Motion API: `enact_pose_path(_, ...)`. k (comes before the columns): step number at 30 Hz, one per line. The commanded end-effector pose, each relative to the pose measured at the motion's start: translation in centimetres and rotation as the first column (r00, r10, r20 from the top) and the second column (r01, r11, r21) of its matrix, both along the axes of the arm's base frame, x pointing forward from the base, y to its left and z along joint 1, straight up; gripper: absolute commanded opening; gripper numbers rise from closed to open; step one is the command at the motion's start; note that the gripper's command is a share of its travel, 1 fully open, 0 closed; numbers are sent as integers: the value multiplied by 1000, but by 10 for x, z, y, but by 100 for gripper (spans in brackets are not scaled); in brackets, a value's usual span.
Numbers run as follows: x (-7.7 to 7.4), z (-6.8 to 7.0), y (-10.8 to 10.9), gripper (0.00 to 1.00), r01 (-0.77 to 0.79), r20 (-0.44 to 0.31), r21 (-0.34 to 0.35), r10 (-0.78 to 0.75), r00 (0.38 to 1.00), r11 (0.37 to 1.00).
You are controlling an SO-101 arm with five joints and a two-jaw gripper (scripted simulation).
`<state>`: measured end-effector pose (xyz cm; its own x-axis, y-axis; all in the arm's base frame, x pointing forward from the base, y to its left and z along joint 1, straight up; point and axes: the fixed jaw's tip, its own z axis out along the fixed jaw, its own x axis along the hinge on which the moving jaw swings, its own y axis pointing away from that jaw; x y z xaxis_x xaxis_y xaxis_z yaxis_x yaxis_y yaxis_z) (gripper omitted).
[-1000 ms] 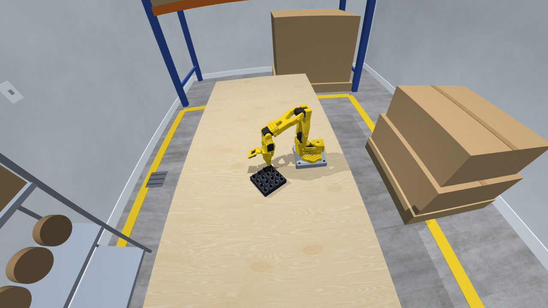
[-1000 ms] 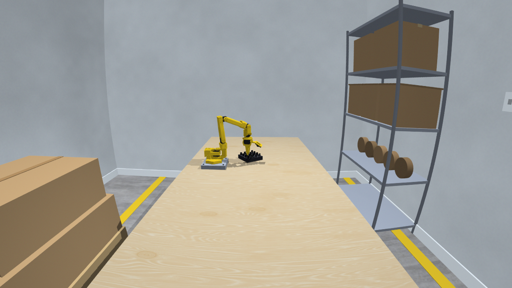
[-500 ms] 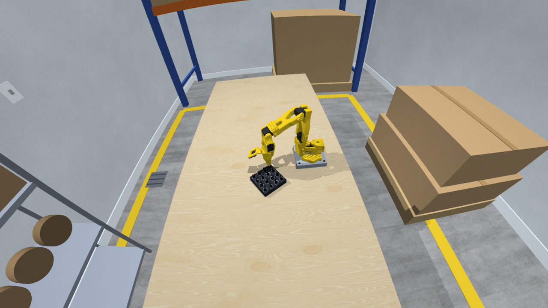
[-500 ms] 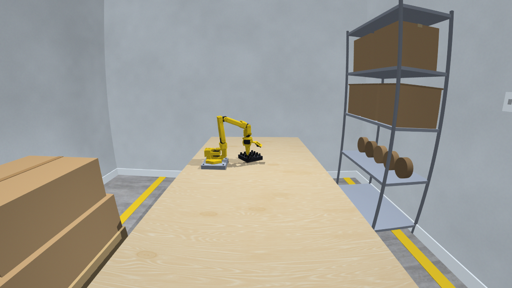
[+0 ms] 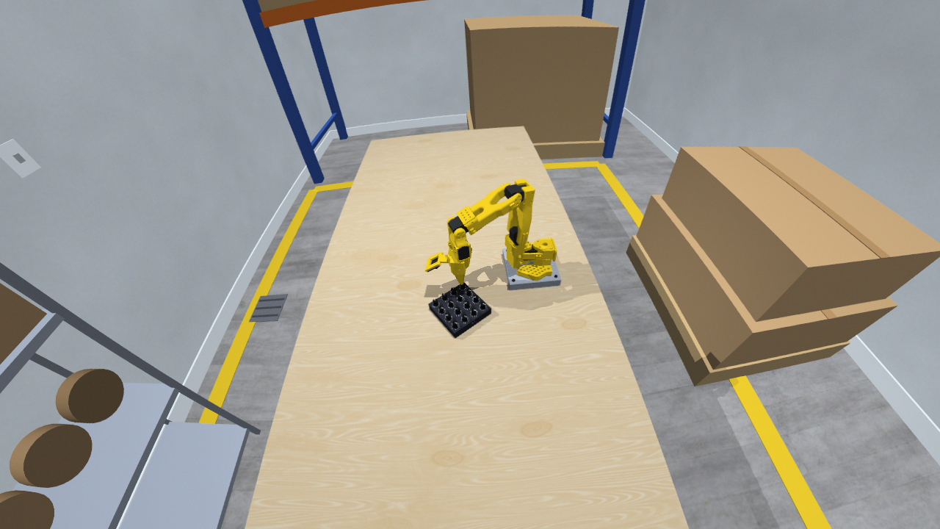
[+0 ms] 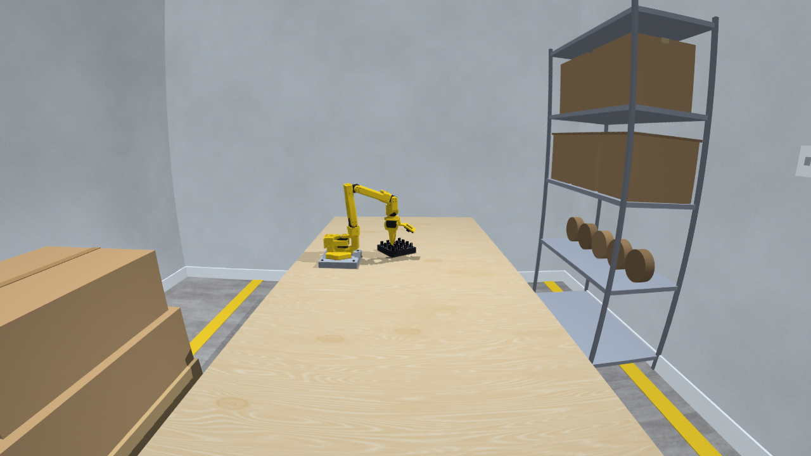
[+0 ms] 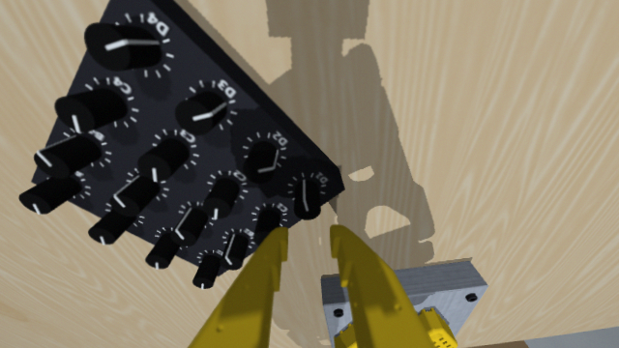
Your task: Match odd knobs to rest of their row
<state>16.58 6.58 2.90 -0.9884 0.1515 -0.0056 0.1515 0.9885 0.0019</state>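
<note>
The black knob box (image 5: 461,308) lies on the wooden table in front of the arm's base; it also shows in the exterior view (image 6: 396,247). In the wrist view the box (image 7: 169,145) fills the upper left, with white pointers and labels on its knobs. Knob D1 (image 7: 306,195) stands at the box's near corner, with C1 (image 7: 267,219) next to it. My gripper (image 7: 309,232) points down over that corner, its tips just short of D1 and C1. The fingers stand nearly closed with only table showing between them. It also shows in the top view (image 5: 460,281).
The arm's grey base plate (image 5: 531,270) sits just right of the box. Stacked cardboard boxes (image 5: 775,256) stand beside the table on the right, a tall box (image 5: 538,78) at the far end. A metal shelf rack (image 6: 618,187) stands on the other side.
</note>
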Motion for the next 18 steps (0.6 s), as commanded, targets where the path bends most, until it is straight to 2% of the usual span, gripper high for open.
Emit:
enact_pose_path(1, 1, 1, -1, 10, 8, -6, -1, -8, 1000, 1000)
enact_pose_path(11, 1, -2, -1, 10, 8, -6, -1, -8, 1000, 1000)
enact_pose_path(18, 1, -11, -1, 10, 8, -6, -1, -8, 1000, 1000)
